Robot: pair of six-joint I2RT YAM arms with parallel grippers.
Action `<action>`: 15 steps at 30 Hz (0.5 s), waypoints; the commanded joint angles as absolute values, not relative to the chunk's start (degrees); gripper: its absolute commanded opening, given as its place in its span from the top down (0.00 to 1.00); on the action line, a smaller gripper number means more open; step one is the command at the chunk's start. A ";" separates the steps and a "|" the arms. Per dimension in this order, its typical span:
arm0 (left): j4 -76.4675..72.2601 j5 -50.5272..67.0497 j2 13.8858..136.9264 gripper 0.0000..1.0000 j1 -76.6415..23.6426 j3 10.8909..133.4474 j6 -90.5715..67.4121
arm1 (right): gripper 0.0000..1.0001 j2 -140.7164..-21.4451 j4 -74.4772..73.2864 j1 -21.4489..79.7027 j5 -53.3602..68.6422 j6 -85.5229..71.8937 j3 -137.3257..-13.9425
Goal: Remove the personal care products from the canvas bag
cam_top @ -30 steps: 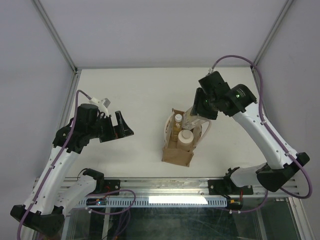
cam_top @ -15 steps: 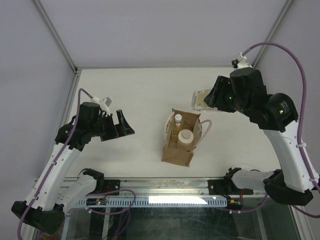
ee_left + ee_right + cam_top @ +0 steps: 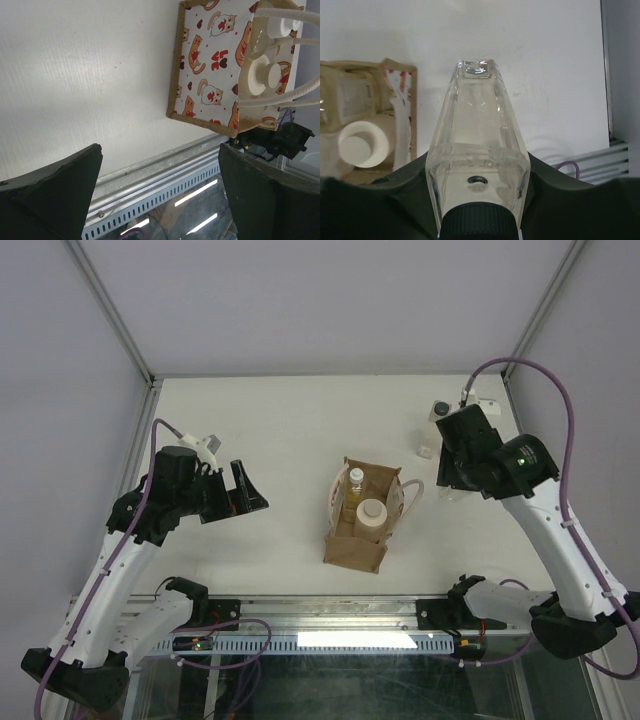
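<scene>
The left hand (image 3: 160,150) hovers at left, fingers spread wide, arm bent. The right hand (image 3: 478,200), at far right, points down, clamping a clear bottle (image 3: 477,125).

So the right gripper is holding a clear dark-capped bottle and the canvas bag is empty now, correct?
Not empty. The top external view shows the canvas bag with two bottles inside, a white-capped bottle and a wider cream bottle. The right gripper does hold the clear dark-capped bottle.

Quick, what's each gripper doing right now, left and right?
Left gripper: open, holding nothing.
Right gripper: shut on the clear bottle with a dark cap.
</scene>
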State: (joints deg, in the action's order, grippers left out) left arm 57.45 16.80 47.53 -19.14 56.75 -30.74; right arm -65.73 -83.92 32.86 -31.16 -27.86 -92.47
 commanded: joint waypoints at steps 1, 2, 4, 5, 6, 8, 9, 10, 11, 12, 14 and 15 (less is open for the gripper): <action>56.38 17.01 46.49 0.01 -19.25 58.76 -31.72 | 1.00 -62.46 -71.84 27.55 -29.75 -25.67 -85.01; 56.54 17.05 46.42 0.01 -19.29 58.76 -31.73 | 1.00 -62.55 -70.30 25.50 -28.13 -24.68 -83.56; 56.89 16.98 46.19 0.01 -19.25 58.88 -31.64 | 1.00 -63.21 -67.00 20.27 -23.50 -22.07 -81.32; 57.07 16.90 46.10 0.01 -19.25 58.84 -31.64 | 1.00 -63.65 -65.16 17.67 -21.43 -20.49 -80.49; 57.27 16.81 46.00 0.01 -19.29 58.88 -31.64 | 1.00 -64.29 -63.59 15.00 -19.71 -18.51 -79.76; 57.51 16.55 45.83 0.01 -19.26 58.93 -31.64 | 1.00 -66.13 -60.48 9.36 -16.48 -16.04 -79.06; 57.56 16.46 45.75 0.01 -19.25 58.97 -31.64 | 1.00 -67.57 -59.29 7.09 -14.86 -14.93 -79.02; 57.69 16.33 45.67 0.01 -19.25 59.03 -31.64 | 1.00 -68.72 -57.54 5.29 -13.01 -13.71 -79.01; 57.74 16.20 45.62 0.01 -19.25 59.10 -31.64 | 1.00 -69.78 -56.08 3.42 -11.07 -12.39 -79.13; 57.82 16.03 45.50 0.01 -19.31 59.10 -31.64 | 1.00 -70.81 -54.78 1.83 -9.60 -11.44 -79.23; 57.83 15.74 45.36 0.01 -19.21 58.95 -31.64 | 1.00 -72.88 -52.27 -1.36 -6.65 -9.65 -79.64; 57.83 15.67 45.42 0.01 -19.24 58.91 -31.60 | 1.00 -73.92 -51.38 -2.69 -6.23 -9.14 -79.93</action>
